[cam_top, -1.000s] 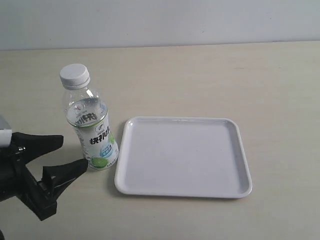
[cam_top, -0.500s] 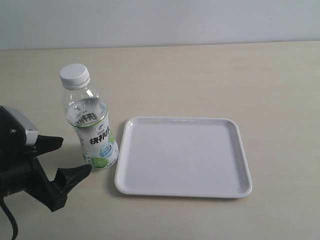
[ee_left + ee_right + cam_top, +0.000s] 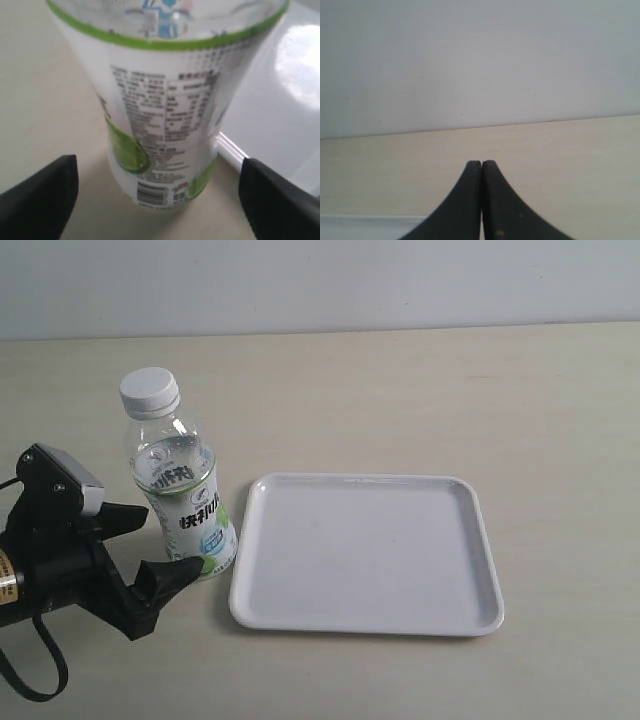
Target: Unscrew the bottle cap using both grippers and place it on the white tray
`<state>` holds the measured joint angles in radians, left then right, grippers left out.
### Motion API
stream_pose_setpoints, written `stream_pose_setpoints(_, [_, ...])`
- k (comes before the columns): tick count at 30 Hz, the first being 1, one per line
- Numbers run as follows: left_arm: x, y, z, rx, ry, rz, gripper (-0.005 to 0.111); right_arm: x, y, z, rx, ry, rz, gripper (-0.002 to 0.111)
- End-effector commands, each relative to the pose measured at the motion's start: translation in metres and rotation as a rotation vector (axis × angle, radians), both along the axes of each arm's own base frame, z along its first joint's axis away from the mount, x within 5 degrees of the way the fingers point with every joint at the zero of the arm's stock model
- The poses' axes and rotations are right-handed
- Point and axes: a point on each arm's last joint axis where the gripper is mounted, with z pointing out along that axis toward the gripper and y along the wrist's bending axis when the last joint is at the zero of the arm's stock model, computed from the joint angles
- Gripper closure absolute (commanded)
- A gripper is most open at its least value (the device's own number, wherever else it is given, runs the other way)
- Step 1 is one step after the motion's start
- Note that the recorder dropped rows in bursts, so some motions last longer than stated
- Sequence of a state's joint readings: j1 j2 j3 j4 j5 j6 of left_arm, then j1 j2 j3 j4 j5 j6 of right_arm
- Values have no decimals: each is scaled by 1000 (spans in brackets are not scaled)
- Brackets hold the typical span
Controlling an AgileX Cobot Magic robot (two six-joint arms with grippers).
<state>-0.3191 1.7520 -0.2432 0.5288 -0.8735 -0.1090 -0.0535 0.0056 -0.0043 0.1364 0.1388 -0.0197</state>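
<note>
The bottle (image 3: pixel 183 502) stands upright on the table, just left of the white tray (image 3: pixel 366 618). Its white ribbed bottle cap (image 3: pixel 150 392) sits screwed on the neck. My left gripper (image 3: pixel 165 542) is open, its two black fingers reaching from the left to either side of the bottle's lower part. In the left wrist view the bottle (image 3: pixel 165 115) fills the gap, with each finger (image 3: pixel 42 197) still apart from it. My right gripper (image 3: pixel 481 164) is shut with nothing in it, over bare table, and does not show in the exterior view.
The cream table (image 3: pixel 420 390) runs back to a pale wall. A corner of the white tray (image 3: pixel 365 225) shows low in the right wrist view. The left arm's black cable (image 3: pixel 40 680) loops near the front edge.
My left gripper has moved right and forward toward the bottle, so its open fingers now flank the bottle's base. The bottle and tray have not moved.
</note>
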Motion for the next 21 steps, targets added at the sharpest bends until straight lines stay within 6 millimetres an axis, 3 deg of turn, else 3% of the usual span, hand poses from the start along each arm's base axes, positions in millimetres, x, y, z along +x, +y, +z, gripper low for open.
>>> stream_pose_setpoints(1, [8,-4,-3,-39,-19,5,23,0,0,-1,-9,-7,-6,108])
stream_pose_setpoints(21, [30,-15,-22,-134,-42,-1,23,0,0,-1,-9,-7,-6,108])
